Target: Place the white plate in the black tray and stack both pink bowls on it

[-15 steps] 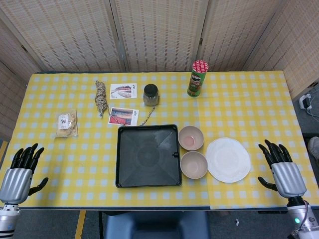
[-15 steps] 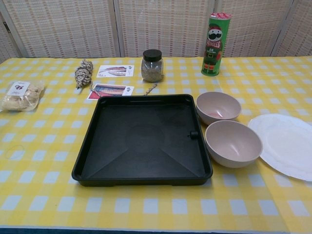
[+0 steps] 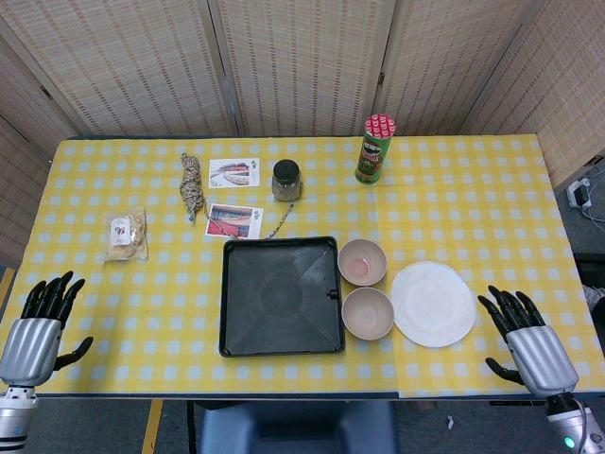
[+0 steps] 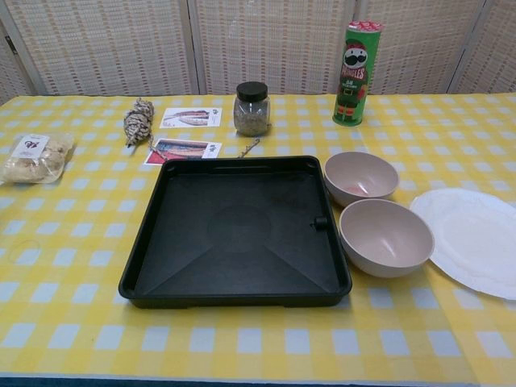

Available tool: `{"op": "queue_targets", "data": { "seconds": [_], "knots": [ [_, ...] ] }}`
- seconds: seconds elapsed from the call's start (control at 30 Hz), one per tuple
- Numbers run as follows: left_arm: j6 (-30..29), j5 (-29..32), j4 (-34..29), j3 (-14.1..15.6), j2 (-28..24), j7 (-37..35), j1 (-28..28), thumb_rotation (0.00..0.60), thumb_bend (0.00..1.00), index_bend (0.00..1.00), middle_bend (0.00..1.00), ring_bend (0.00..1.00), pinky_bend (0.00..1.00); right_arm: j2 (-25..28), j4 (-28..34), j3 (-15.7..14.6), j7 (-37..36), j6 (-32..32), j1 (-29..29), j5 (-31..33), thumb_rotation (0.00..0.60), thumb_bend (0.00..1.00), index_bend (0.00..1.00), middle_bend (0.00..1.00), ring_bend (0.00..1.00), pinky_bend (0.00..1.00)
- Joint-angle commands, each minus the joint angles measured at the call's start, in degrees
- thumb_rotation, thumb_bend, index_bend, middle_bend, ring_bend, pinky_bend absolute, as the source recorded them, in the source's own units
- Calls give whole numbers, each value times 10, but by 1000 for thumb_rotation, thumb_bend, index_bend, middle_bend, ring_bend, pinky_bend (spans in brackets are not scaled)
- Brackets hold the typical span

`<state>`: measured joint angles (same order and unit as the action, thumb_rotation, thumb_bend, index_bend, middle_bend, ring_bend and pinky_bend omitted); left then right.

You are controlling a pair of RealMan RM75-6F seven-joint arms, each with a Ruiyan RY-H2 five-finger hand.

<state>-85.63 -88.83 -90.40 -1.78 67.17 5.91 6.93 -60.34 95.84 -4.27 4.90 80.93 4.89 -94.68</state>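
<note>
The black tray (image 3: 281, 296) (image 4: 234, 234) lies empty in the middle of the table. Two pink bowls stand upright just right of it: the far bowl (image 3: 362, 261) (image 4: 360, 177) and the near bowl (image 3: 368, 313) (image 4: 385, 237). The white plate (image 3: 433, 304) (image 4: 473, 239) lies flat to the right of the bowls. My left hand (image 3: 36, 331) hovers open at the table's near left corner, far from the tray. At the near right edge my right hand (image 3: 525, 340) is open, a little right of the plate. Neither hand shows in the chest view.
At the back stand a green Pringles can (image 3: 374, 149) (image 4: 352, 74) and a glass jar (image 3: 285, 181) (image 4: 251, 108). Two picture cards (image 3: 233, 220), a rope bundle (image 3: 192, 185) and a snack bag (image 3: 127, 235) lie at the left. The table's front edge (image 3: 284, 392) runs below the tray.
My right hand has drawn back a little toward the near edge. The left hand has barely shifted. Tray, bowls and plate have not moved.
</note>
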Motion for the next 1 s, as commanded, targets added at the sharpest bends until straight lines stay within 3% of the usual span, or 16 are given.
{"op": "queue_targets", "data": {
  "seconds": [0.03,0.17,0.37,0.73,1.0],
  "knots": [
    [2,0,-1,2,-3,-5,0,600,275,0,0,0,0,14,-17,-18,-15,-3,3,-34,600,235,220,0,0,0],
    [2,-1,-5,3,-5,-6,0,600,274,0,0,0,0,-1,-53,-21,-9,-7,2,-39,600,235,339,0,0,0],
    [-1,-11,-11,9,-4,0,-2,600,275,0,0,0,0,-27,-89,-20,-18,-27,4,-22,600,236,395,0,0,0],
    [11,-4,0,9,5,8,2,600,276,0,0,0,0,-94,-220,-5,-78,-69,44,-17,600,240,513,24,2,0],
    [17,0,6,5,9,9,7,600,289,0,0,0,0,-124,-285,-5,-99,-113,73,-13,600,272,529,45,13,0]
  ]
}}
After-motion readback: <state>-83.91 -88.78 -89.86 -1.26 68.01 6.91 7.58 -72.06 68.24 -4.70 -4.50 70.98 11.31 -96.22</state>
